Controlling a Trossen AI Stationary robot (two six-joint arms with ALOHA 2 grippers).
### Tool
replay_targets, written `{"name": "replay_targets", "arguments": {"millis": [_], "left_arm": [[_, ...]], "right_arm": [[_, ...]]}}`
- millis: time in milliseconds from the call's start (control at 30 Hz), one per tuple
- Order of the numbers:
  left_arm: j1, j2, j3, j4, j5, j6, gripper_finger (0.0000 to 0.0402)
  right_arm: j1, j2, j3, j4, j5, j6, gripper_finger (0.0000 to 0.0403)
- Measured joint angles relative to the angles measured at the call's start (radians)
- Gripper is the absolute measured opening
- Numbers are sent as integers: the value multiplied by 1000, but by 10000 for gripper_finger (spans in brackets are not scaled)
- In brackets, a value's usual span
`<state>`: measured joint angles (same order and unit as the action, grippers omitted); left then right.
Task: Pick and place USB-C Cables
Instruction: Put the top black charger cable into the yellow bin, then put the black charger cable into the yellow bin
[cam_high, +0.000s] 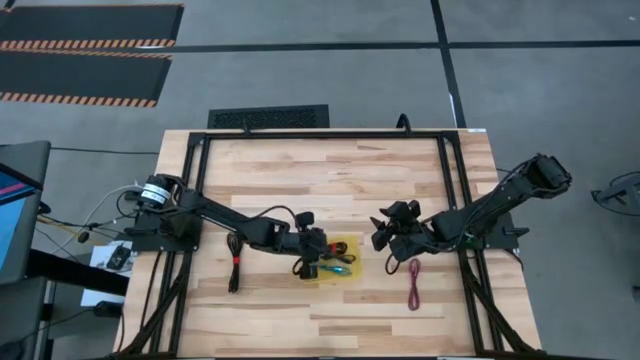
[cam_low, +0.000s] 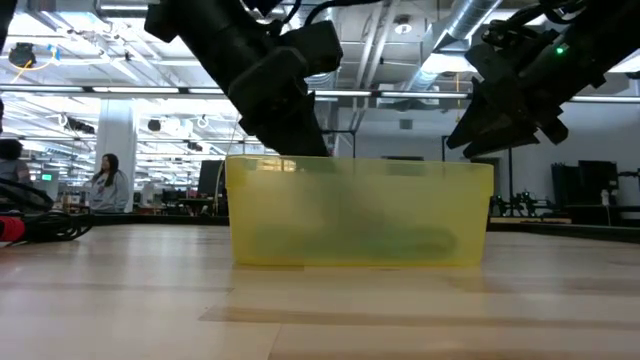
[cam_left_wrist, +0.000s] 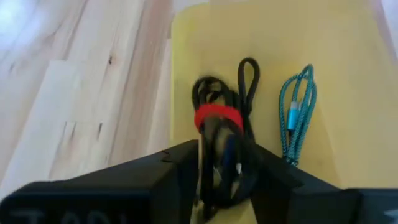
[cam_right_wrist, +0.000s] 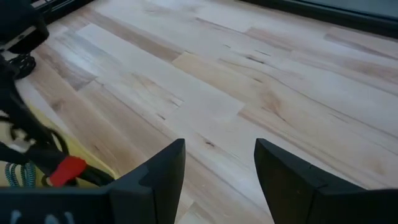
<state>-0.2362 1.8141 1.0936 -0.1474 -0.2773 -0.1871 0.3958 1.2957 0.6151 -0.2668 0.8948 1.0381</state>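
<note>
A yellow tray (cam_high: 345, 275) stands mid-table. My left gripper (cam_high: 320, 252) reaches down into it and is opening to let go of a black cable bundle with a red band (cam_left_wrist: 219, 118). A teal cable (cam_left_wrist: 297, 115) lies on the tray floor beside it. Another black bundle with a red band (cam_high: 235, 265) lies on the wood left of the tray. A magenta cable (cam_high: 414, 283) lies on the wood right of it. My right gripper (cam_high: 385, 232) is open and empty above bare wood, just right of the tray. My left gripper has the black bundle between its two parting fingers (cam_left_wrist: 180, 171), on the stretch just behind the red band (cam_left_wrist: 217, 149). The fingers point slanting down into the tray and lie along the bundle. The banded, looped end (cam_left_wrist: 249, 74) sticks out ahead of the fingertips over the tray floor.
The tray's walls (cam_low: 360, 215) rise around my left gripper. Black frame rails (cam_high: 455, 190) run along the table's sides and far edge. Bare wood (cam_right_wrist: 249, 81) lies under and beyond my right gripper. A person (cam_low: 105, 180) stands in the room far behind the table.
</note>
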Motion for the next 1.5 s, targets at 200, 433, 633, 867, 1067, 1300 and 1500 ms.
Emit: {"name": "replay_targets", "arguments": {"millis": [200,433,633,867,1067,1300,1500], "left_arm": [[1,-25,-1,-93,-90,90,161],[-10,-146,-1,-215,-233,97,196],[-47,-279,-20,-336,-368,-50,209],[-89,-396,-151,-728,-363,-531,209],[-169,-461,-294,-890,-247,-919,208],[-288,-457,-467,-775,-94,-1260,208],[-353,-452,-511,-676,-71,-1338,208]], "right_arm": [[0,0,0,0,-2,0,216],[-6,0,0,-1,-3,0,216],[-24,0,0,-10,-4,-27,216],[-58,0,0,-24,-36,-52,216],[-113,2,0,-28,-6,-103,216],[-240,2,0,-14,-150,-194,216],[-335,2,0,88,-226,-327,216]]}}
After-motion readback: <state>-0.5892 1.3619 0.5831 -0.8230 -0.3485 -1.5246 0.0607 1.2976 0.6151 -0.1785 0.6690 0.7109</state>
